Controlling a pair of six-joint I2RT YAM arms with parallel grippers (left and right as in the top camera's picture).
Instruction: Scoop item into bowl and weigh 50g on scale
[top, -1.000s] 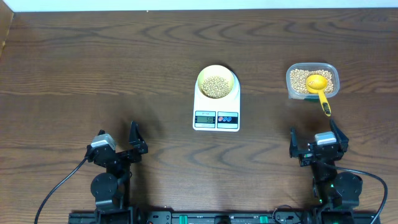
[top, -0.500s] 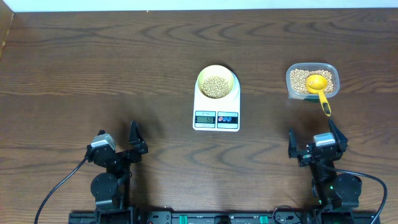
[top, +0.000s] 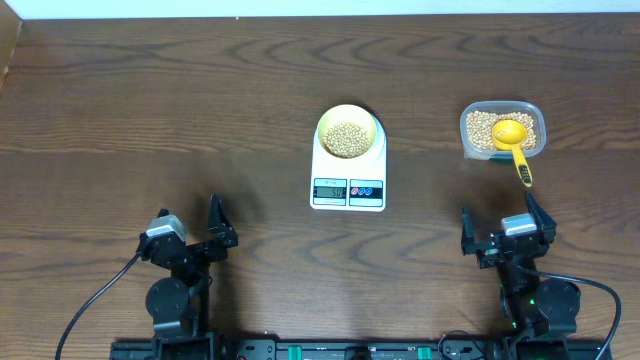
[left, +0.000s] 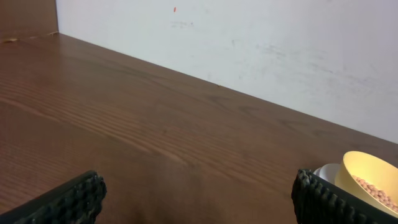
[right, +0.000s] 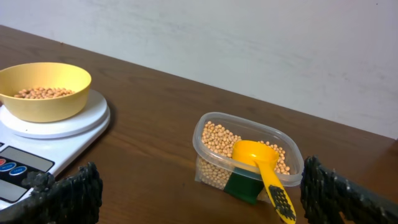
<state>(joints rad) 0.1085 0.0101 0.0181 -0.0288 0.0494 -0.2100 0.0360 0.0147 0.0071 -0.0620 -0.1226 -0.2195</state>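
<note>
One white scale (top: 348, 172) sits on the dark wood worktop (top: 150, 100). On its platform stands one pale yellow bowl (top: 372, 122), holding a layer of small tan beans (top: 347, 139), too many to count. The front of the scale carries one grey screen (top: 331, 190), whose digits are too small to read, and three round buttons (top: 366, 190) beside it. To the right of the scale and apart from it is one clear plastic tub (top: 500, 103) with more beans (top: 480, 128). One yellow scoop (top: 517, 150) lies with its cup in the tub and its handle sticking out over the near rim. A dark green label (right: 239, 186) on the tub shows no readable writing. Two claws wait nearer than the scale: the left claw (top: 188, 215) to its left and the right claw (top: 498, 215) to its right, both spread wide and holding nothing.
</note>
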